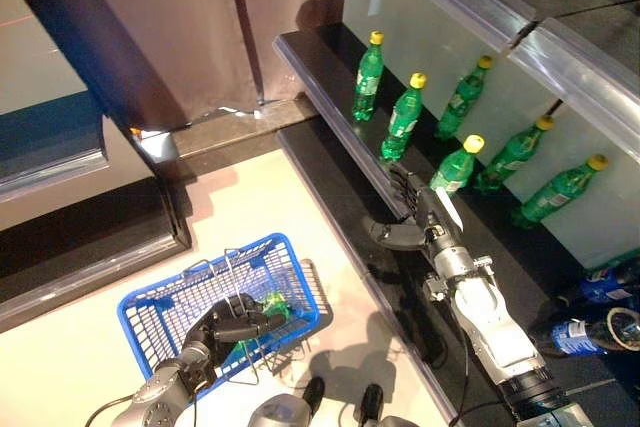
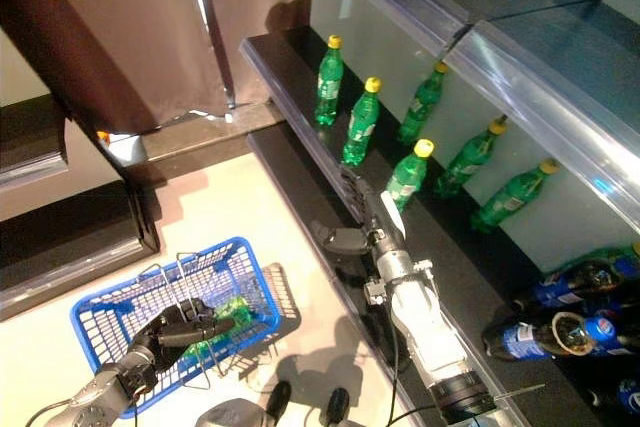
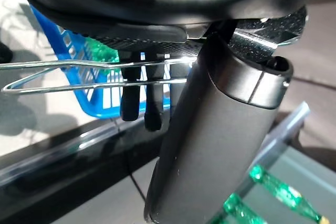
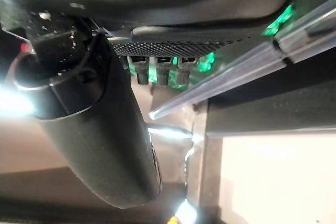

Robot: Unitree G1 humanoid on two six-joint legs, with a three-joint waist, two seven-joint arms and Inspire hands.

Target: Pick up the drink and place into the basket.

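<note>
Dark shelf [image 1: 330,97] along a pale glass-backed wall carries a row of green bottles with yellow caps; beige floor in front. Right hand [image 1: 415,209] reaches up over the shelf edge, fingers straight, thumb spread to the side, holding nothing. Nearest green bottle [image 1: 455,167] stands just beyond its fingertips; whether they touch it I cannot tell. Five more green bottles [image 1: 404,115] stand upright along the shelf. Blue-labelled bottles [image 1: 590,332] stand on the same shelf by the right arm. Blue basket [image 1: 160,302] sits on the floor; left hand [image 1: 232,322] is curled round its wire handle [image 3: 63,74]. One green drink [image 1: 272,304] lies inside the basket, just beside that hand.
</note>
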